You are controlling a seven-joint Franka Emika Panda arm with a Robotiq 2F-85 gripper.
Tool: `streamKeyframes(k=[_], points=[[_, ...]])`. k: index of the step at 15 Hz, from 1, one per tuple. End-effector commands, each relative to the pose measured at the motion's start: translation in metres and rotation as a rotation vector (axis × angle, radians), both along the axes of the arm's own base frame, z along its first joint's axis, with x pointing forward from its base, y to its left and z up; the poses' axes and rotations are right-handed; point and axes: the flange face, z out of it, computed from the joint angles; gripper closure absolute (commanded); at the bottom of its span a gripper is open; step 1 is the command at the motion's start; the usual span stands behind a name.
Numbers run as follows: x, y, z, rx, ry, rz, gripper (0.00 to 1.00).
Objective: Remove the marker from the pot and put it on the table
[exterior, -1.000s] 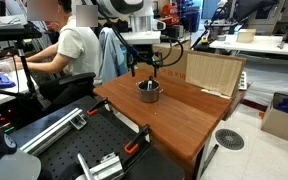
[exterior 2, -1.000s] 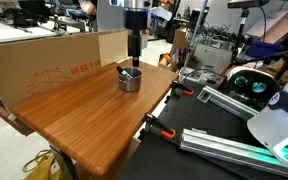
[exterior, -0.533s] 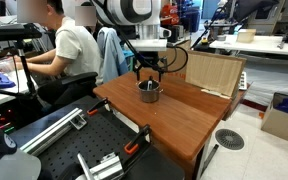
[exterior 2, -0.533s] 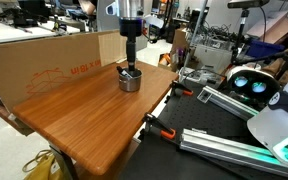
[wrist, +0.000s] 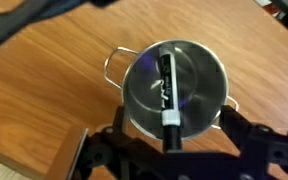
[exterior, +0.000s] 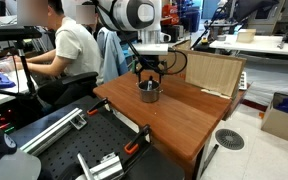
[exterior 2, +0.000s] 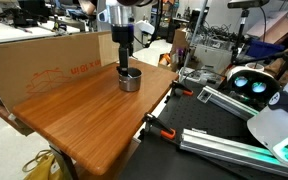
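I'm working in a crowded lab, with a person seated at a desk behind the arm and a cardboard box along the far edge. The table has a smooth, reddish wooden top with plenty of bare space beside the pot for a set-down. The pot is shiny steel and I'd expect it to slide if nudged. The gripper hangs just above it, jaws spread wide and holding nothing. The marker lies across the inside of the pot, its dark end propped at the rim nearest my fingers. It looks light, stiff and slick, so I'd pinch mid-barrel across its width.
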Motion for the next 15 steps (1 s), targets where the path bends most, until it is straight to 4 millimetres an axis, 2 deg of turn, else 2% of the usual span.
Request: streamKeyframes(k=[1, 6, 7, 8, 9, 15], points=[[0.010, 0.007, -0.002, -0.037, 0.005, 0.029, 0.00], [0.017, 0.014, 0.003, -0.049, -0.011, 0.030, 0.00], [0.017, 0.014, 0.003, -0.049, -0.010, 0.035, 0.25], [0.018, 0.015, 0.003, -0.052, -0.009, 0.036, 0.26], [0.018, 0.015, 0.003, -0.052, -0.007, 0.037, 0.32], [0.023, 0.014, 0.006, -0.050, -0.005, 0.034, 0.79]])
